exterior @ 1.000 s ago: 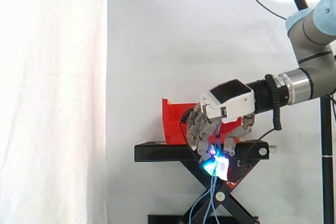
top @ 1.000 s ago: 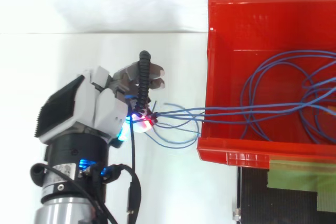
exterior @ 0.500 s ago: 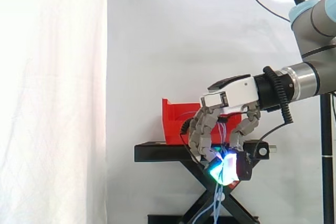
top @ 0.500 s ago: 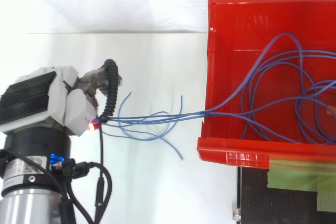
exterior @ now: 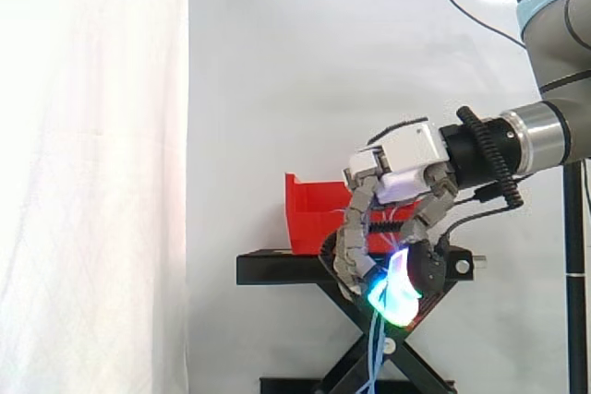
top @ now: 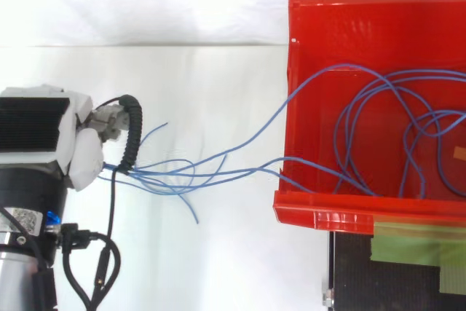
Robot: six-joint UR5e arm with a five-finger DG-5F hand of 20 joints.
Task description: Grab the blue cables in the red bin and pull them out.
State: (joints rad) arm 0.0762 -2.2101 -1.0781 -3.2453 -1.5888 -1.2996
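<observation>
The red bin (top: 378, 202) stands on the black stand (exterior: 277, 268) and holds loops of thin blue cables (top: 378, 100). Several strands (top: 211, 172) stretch from the bin's left wall out to my hand (top: 44, 136), far left of the bin in the top view. In the side view my hand (exterior: 406, 159) is in front of the bin, above the stand's edge, its fingers curled down round the bundle, pads glowing cyan and green. Cable ends (exterior: 373, 357) dangle below the fingertips.
A white curtain (exterior: 92, 173) hangs behind and to the left. The stand's scissor legs (exterior: 355, 357) lie under my hand. A green-taped black plate (top: 408, 253) sits below the bin in the top view.
My hand has moved farther away from the bin, drawing more blue cable over the bin's wall. The loops inside the bin have shifted, and one strand now arches over the left wall.
</observation>
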